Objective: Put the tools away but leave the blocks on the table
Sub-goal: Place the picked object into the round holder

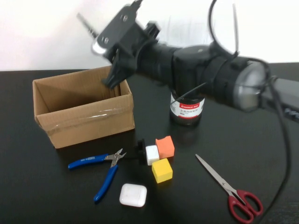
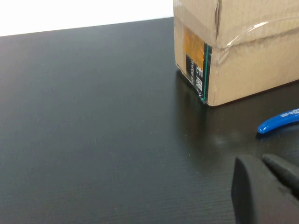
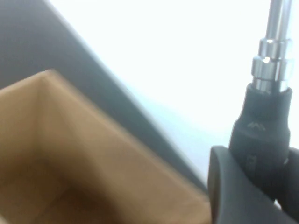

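My right gripper is shut on the black-handled screwdriver and holds it in the air above the far right corner of the open cardboard box. In the right wrist view the gripper clamps the handle, with the steel shaft pointing away. The blue-handled pliers lie on the black table in front of the box. The red-handled scissors lie at the front right. The orange, white and yellow blocks sit together mid-table. My left gripper is well above the table, fingers together and empty, away from the pliers.
A white rounded-square case lies in front of the pliers. A black jar with a red and white label stands behind the blocks, under my right arm. A small black object lies beside the white block. The box's corner shows in the left wrist view.
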